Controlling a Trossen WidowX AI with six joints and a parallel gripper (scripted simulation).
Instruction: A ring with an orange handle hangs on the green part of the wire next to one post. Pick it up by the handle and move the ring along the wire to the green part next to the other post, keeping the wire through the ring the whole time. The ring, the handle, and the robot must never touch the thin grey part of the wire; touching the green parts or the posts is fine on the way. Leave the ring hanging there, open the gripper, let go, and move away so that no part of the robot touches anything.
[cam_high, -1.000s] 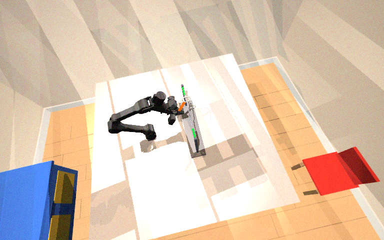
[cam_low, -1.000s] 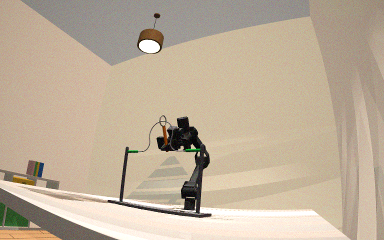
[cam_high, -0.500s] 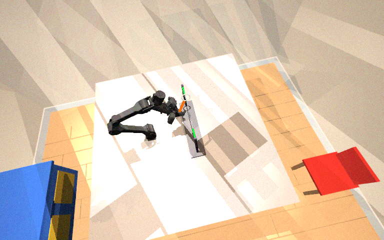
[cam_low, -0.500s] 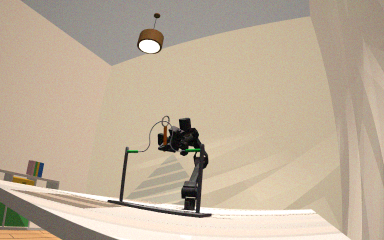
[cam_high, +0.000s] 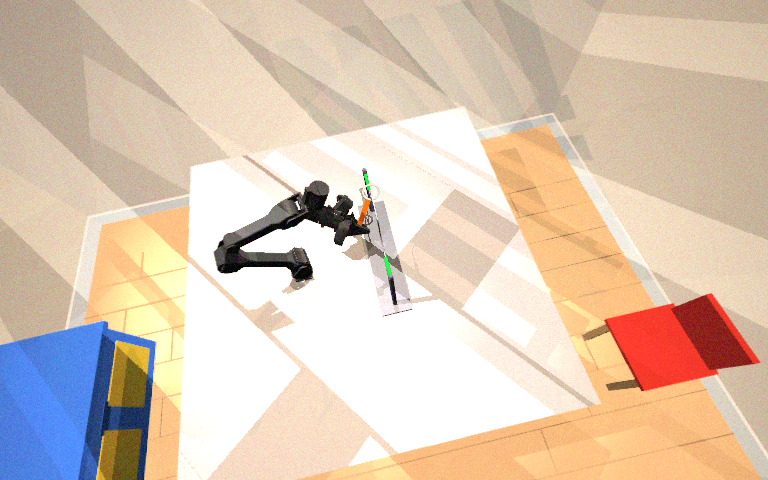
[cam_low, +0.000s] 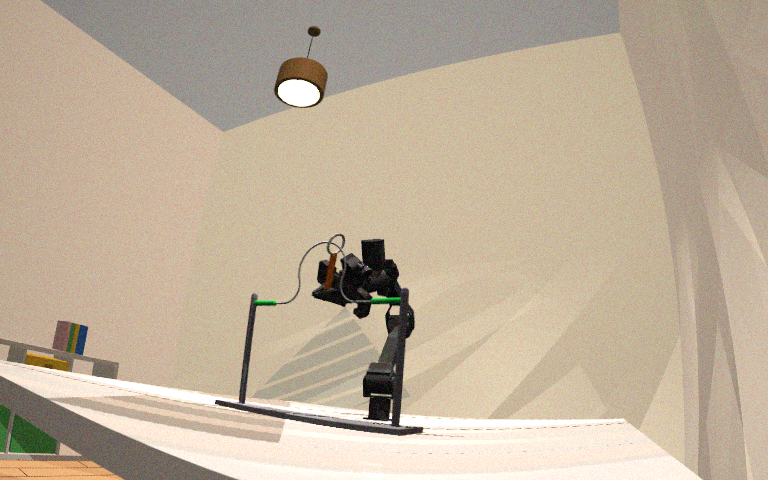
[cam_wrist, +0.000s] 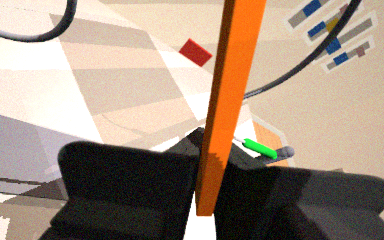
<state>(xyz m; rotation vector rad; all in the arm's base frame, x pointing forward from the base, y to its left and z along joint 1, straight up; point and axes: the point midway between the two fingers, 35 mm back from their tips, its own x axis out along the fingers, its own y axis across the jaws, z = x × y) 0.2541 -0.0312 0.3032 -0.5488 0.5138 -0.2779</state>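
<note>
Tool (cam_high: 368, 230) (cam_low: 314, 293) (cam_wrist: 206, 134) nearly closed, clamped on orange handle (cam_high: 364, 212) (cam_low: 330, 271) (cam_wrist: 230, 100). Ring (cam_high: 370, 192) (cam_low: 335, 243) around the grey wire (cam_low: 299, 271) (cam_wrist: 300, 70), near top of its hump, between the green parts (cam_high: 387, 266) (cam_low: 265, 302) (cam_wrist: 260, 148). Pickup done; remaining: descent to destination green, release, retreat.

upper end of the orange handle (cam_wrist: 232, 90) cut off by the wrist view's top edge, ring beyond it out of frame there

A grey ring (cam_high: 378, 192) (cam_low: 328, 243) surrounds the arched wire (cam_high: 381, 237) (cam_low: 299, 266) (cam_wrist: 300, 70) near its crest, its orange handle (cam_high: 364, 212) (cam_low: 330, 271) (cam_wrist: 232, 90) slanting down. Dark upright posts (cam_high: 394, 291) (cam_low: 247, 350) (cam_wrist: 286, 153) flank the wire's green ends.
</note>
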